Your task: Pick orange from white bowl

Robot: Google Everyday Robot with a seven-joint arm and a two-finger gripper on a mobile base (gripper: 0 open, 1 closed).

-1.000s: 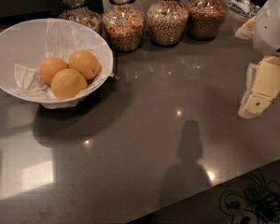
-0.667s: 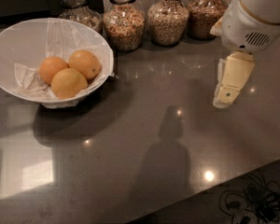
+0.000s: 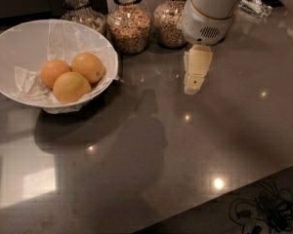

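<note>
The white bowl stands at the left of the grey counter, lined with crumpled white paper. Three oranges lie in it. The orange is the deep-orange one at the right, touching a smaller deep-orange one and a paler, yellower one in front. My gripper hangs from the white wrist above the counter. It is well to the right of the bowl, in front of the jars, and holds nothing.
Four glass jars of grains stand in a row at the back, right behind the bowl and the gripper. The counter's front edge runs diagonally at the lower right, with dark cables on the floor below.
My gripper has moved left across the counter, from the far right edge toward the bowl. The bowl and oranges have not moved.
</note>
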